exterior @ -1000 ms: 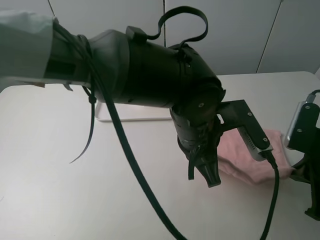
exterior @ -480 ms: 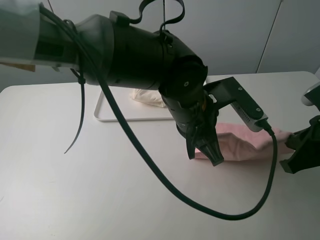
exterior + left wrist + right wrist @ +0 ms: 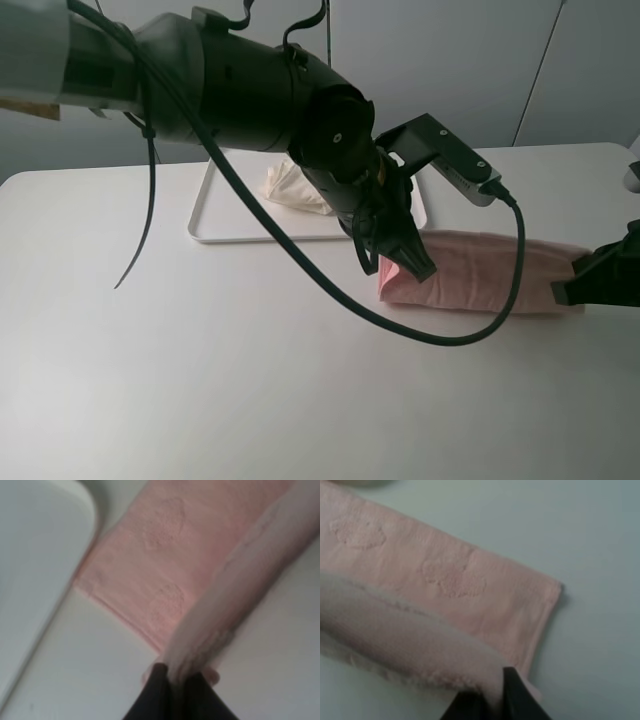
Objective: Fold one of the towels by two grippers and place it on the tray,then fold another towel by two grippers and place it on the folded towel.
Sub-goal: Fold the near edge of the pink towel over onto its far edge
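The pink towel (image 3: 480,275) lies as a long folded strip on the table, right of the tray (image 3: 215,232). My left gripper (image 3: 408,265) is shut on the towel's near left corner, and my right gripper (image 3: 572,290) is shut on its near right corner. In the left wrist view the fingertips (image 3: 175,692) pinch a raised edge of the pink towel (image 3: 165,555), with the tray (image 3: 35,555) beside it. The right wrist view shows its gripper (image 3: 492,700) pinching a lifted edge over the flat pink towel (image 3: 450,580). The cream towel (image 3: 288,185) sits bundled on the tray, partly hidden by my left arm.
My thick black left arm (image 3: 250,90) and its looping cable (image 3: 440,335) cross the upper middle of the exterior view and hang over the table. The white table (image 3: 200,380) stretches wide in front and to the left.
My left arm has swung back and up, uncovering the tray and cream towel. Both grippers carried the pink towel's edge, and it went from a rumpled heap to a long flat strip.
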